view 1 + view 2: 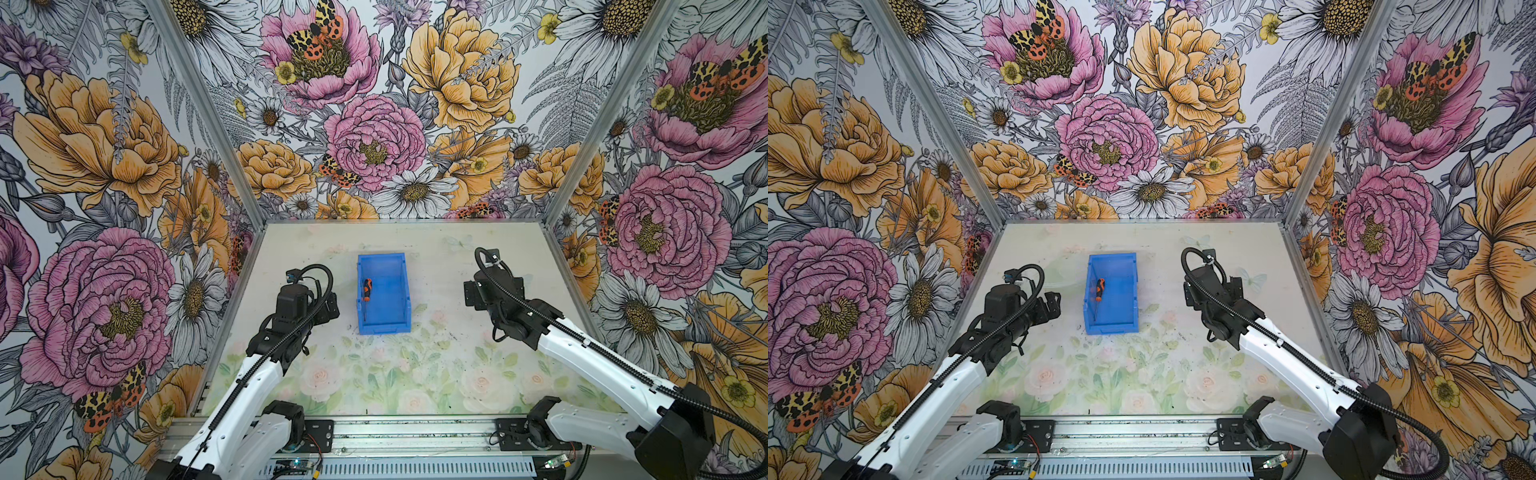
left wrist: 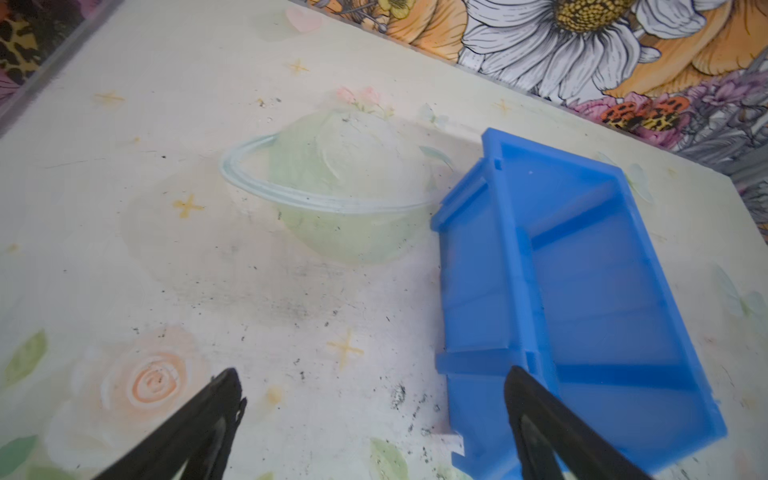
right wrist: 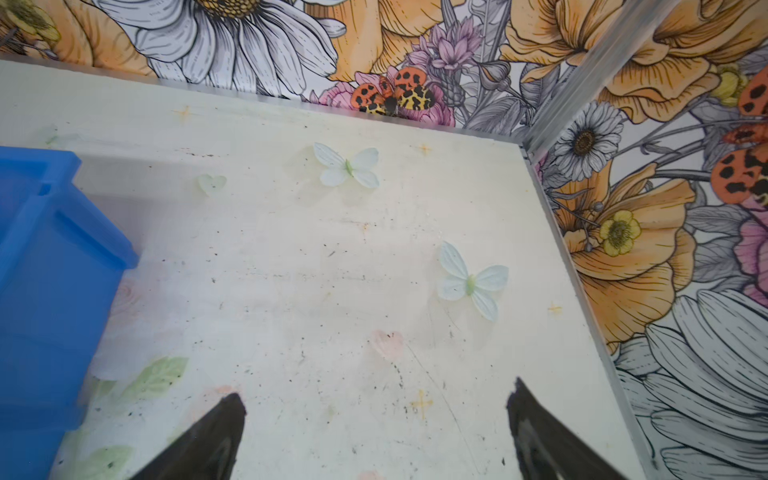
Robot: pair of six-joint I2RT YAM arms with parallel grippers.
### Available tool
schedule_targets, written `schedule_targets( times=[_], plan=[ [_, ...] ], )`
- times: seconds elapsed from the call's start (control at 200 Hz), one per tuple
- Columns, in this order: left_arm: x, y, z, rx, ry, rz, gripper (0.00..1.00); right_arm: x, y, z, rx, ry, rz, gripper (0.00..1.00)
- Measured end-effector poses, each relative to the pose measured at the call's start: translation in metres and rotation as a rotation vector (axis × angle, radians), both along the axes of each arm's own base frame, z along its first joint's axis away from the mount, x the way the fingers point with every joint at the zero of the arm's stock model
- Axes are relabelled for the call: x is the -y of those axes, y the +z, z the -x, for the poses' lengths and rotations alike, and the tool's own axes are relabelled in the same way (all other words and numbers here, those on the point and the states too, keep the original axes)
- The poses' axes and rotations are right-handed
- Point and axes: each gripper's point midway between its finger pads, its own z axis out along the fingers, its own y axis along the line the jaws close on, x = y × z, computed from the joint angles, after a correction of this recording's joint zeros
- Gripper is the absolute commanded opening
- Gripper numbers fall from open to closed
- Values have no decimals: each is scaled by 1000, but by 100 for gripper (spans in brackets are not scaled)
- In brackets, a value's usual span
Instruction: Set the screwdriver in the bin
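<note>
The right gripper (image 3: 376, 392) stands wide open with nothing between its fingers; only bare table (image 3: 316, 266) shows under it in the right wrist view. In both top views it hangs off to the right of the blue bin (image 1: 388, 299), well clear of the wall. The left gripper (image 2: 372, 374) is also spread wide and empty. It hangs over the table at the bin's left side, with one finger overlapping the near corner of the bin in the left wrist view. I judge that both are parked outside the bin because there is nothing left to carry.

The screwdriver (image 1: 365, 300) lies on the bin's floor, inside the walls and close to the bin's left wall, so the task looks done. Whether it touches that wall I cannot tell. The left wrist view shows only the bin's outer side and far interior, not the screwdriver.

Its long axis runs along the bin's length. The orange-and-black handle points toward the tall back wall and the thin dark shaft points toward the low front lip, on the robot's side. In a top view the screwdriver (image 1: 1097, 301) leans slightly off that line, with the handle a little further from the left wall than the tip.

A faint ringed shape just beside the bin on the left arm's side is flat print on the table top.
</note>
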Motion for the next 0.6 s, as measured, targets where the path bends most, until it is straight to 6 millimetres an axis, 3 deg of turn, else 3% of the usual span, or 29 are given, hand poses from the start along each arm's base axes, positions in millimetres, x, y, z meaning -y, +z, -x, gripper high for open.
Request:
schedule_targets(
  times=[0.375,0.465,0.596],
  plan=[
    [-58,-1,-33,53,145,-134,99,123,-45,5,-13,-425,-48,100],
    [-66,-4,-42,87,181,-167,99,139,-52,2,-8,-485,-48,99],
    [-77,-30,-44,71,226,-215,99,155,-61,-1,30,-513,-53,99]
  ],
)
